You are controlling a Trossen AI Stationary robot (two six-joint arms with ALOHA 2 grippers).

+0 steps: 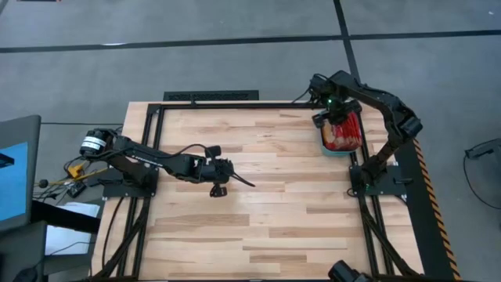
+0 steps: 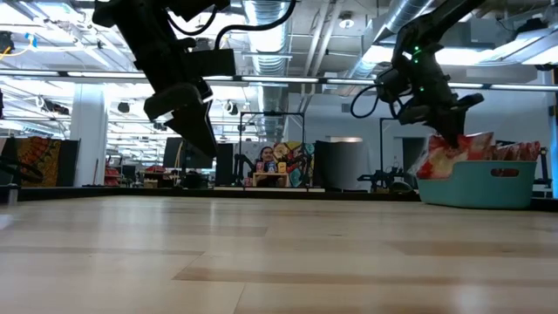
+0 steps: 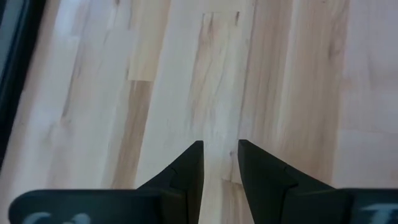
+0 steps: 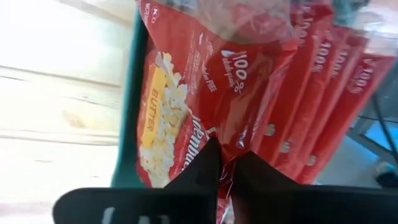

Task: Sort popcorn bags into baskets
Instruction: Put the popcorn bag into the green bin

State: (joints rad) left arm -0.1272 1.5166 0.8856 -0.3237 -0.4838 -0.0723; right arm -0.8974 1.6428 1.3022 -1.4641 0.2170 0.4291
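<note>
The teal basket (image 1: pixel 329 150) (image 2: pixel 479 187) stands near the table's far right corner. Several red popcorn bags (image 4: pixel 311 74) (image 2: pixel 510 153) stand on edge inside it, side by side. My right gripper (image 1: pixel 333 121) (image 2: pixel 449 131) (image 4: pixel 225 152) hovers over the basket's left end, shut on the front bag (image 4: pixel 180 99), which has a yellow butter picture. My left gripper (image 1: pixel 244 182) (image 2: pixel 205 144) (image 3: pixel 221 146) hangs above bare wood at mid-table, away from the bags. Its fingers are open to a narrow gap and hold nothing. My right gripper pinches the front popcorn bag between its two fingers at the bag's upper edge (image 4: pixel 208 134), coming from above and pointing down. The bag (image 2: pixel 440 161) hangs tilted below the fingers, leaning over the basket's left wall (image 4: pixel 127 168). Its lower end is hidden inside the basket.
Light wooden planks (image 1: pixel 274 219) spread between the two arms, inside a black metal frame (image 1: pixel 211 97). A monitor (image 1: pixel 16 172) and cables lie beyond the table's left edge. Room furniture shows far behind in the low view.
</note>
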